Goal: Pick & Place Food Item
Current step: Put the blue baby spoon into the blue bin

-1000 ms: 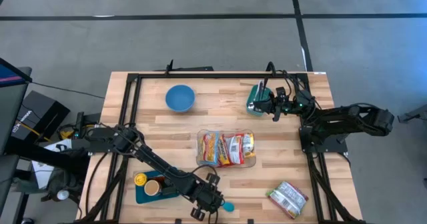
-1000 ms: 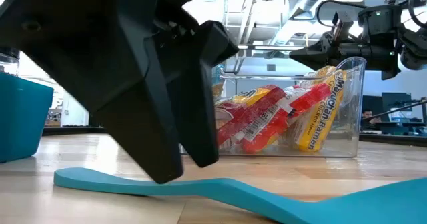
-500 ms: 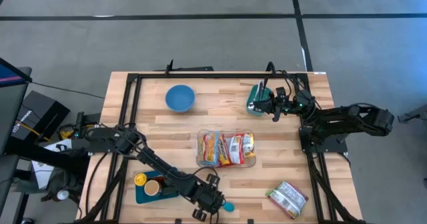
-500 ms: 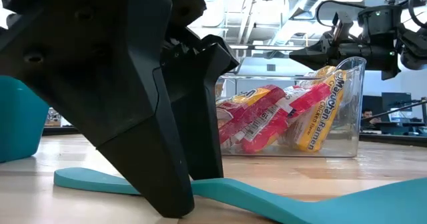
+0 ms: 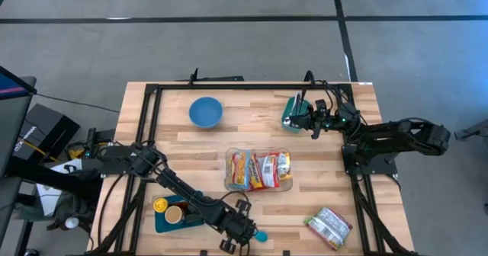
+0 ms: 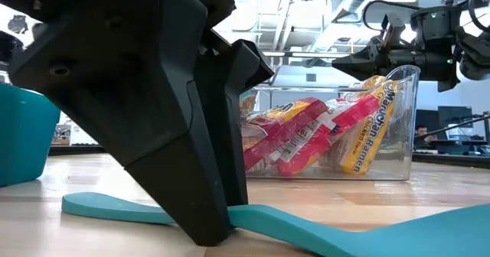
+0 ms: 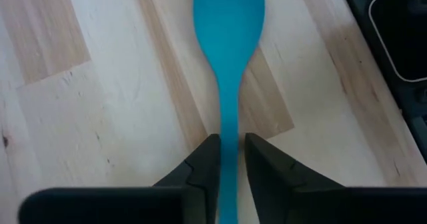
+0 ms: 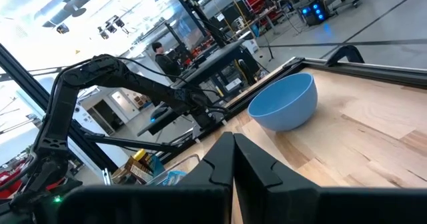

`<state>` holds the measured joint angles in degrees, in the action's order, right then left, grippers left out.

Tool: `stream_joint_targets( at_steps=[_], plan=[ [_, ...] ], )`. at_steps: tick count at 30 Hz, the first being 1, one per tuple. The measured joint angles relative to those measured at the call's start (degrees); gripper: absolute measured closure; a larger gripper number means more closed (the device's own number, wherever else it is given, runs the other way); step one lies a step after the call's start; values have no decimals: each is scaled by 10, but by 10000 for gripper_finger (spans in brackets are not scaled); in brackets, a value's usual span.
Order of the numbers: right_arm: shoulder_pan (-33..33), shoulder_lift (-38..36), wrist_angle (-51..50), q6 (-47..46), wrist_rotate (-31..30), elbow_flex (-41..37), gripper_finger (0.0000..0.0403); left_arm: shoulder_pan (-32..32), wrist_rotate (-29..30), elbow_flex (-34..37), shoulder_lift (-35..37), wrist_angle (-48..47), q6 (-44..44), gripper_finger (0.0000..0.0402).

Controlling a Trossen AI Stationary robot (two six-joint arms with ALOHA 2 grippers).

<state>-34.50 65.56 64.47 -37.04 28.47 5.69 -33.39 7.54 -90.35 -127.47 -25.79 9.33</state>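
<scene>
A teal spatula [image 7: 229,17] lies flat on the wooden table near its front edge, also seen low in the low view as a long teal strip [image 6: 321,226]. My left gripper [image 7: 231,151] points steeply down over it and is closing on its handle [image 5: 245,229]. My right gripper [image 8: 230,151] is shut on nothing, level above the table's far right, beside a green object [image 5: 293,111]. Ramen packets [image 6: 306,138] stand in a clear bin [image 5: 259,170] at mid-table. My left gripper has the spatula's thin handle [image 7: 230,127] between its two closing fingers, one on each long edge. The fingers [image 6: 207,211] come from above, slanting down, and lie across the handle. The spatula still lies on the table, blade pointing away from the gripper.
A teal tray [image 5: 164,224] with a yellow and a brown item sits at the front left, close behind my left arm. A blue bowl [image 5: 205,111] stands at the far left. A food packet [image 5: 329,227] lies at the front right. Black frame rails run along the table's sides.
My left gripper has come down onto the spatula, and its fingers have drawn together about the handle. The spatula has stayed where it lay.
</scene>
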Motion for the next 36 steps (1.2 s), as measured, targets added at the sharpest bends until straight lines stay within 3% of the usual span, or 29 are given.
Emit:
stream_joint_targets(
  at_steps=[9,30,36],
  plan=[
    [0,0,-2,0,0,0,402,0,1,1,1,3,2,381],
    [0,0,-3,0,0,0,402,2,45,3,27,5,5,382],
    [0,0,-6,0,0,0,402,4,72,2,67,6,-3,383]
  ],
)
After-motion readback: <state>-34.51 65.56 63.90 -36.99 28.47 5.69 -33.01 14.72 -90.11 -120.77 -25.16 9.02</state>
